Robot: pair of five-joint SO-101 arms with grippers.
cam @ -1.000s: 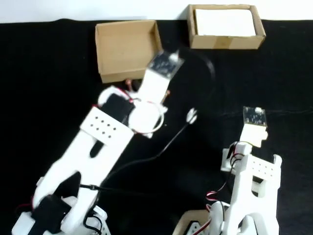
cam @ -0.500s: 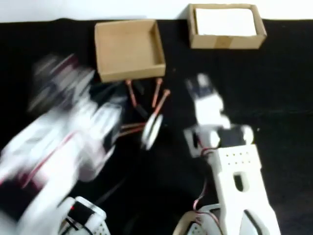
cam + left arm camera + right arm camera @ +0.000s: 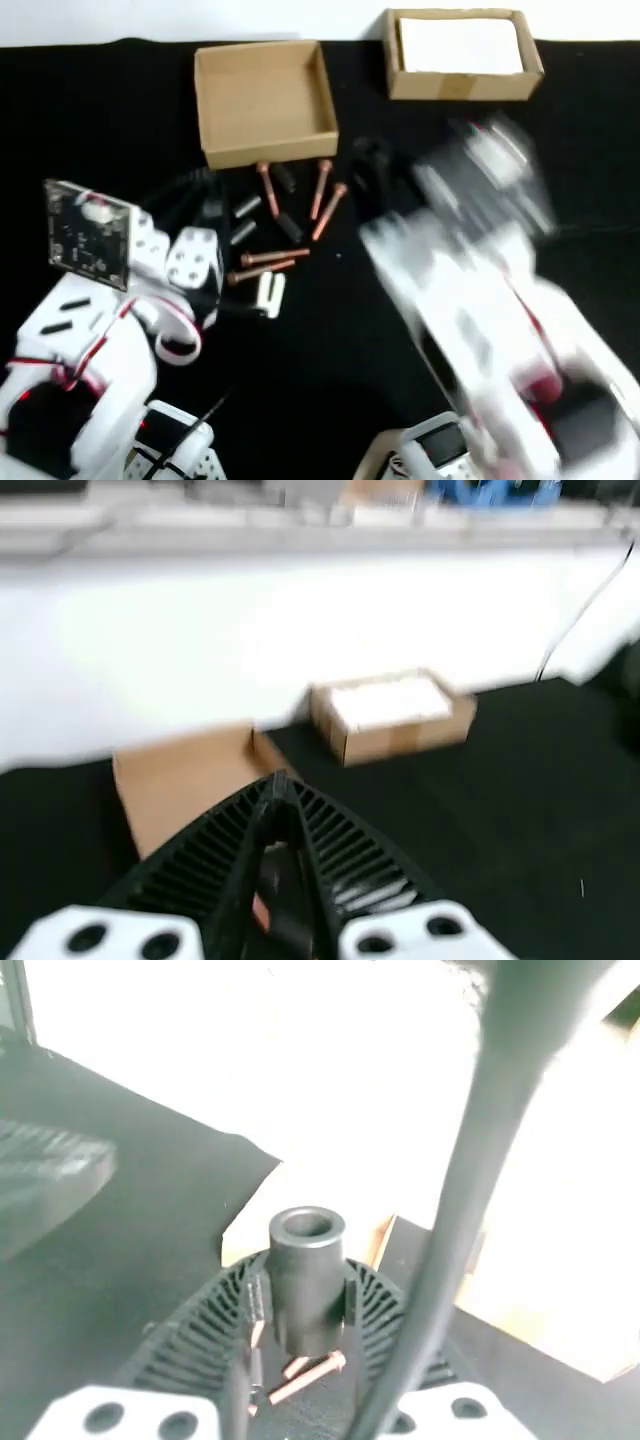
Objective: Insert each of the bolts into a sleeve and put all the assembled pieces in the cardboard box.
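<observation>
From above, the cardboard box (image 3: 265, 100) sits open at upper centre-left, with a second box (image 3: 465, 55) well apart at upper right. Copper bolts (image 3: 322, 188) and dark sleeves (image 3: 245, 207) lie scattered just below the cardboard box's near wall. The left arm (image 3: 85, 320) fills the lower left and the right arm (image 3: 470, 290) the right side, with bare black table (image 3: 330, 350) between them at lower centre.

In the left wrist view, the left gripper (image 3: 282, 785) has its tips closed together, and I see nothing held. It points toward the cardboard box's edge.

In the right wrist view, the right gripper (image 3: 303, 1300) clamps one sleeve (image 3: 306, 1260) upright, above loose bolts. A cable (image 3: 480, 1160) crosses just beside it.
</observation>
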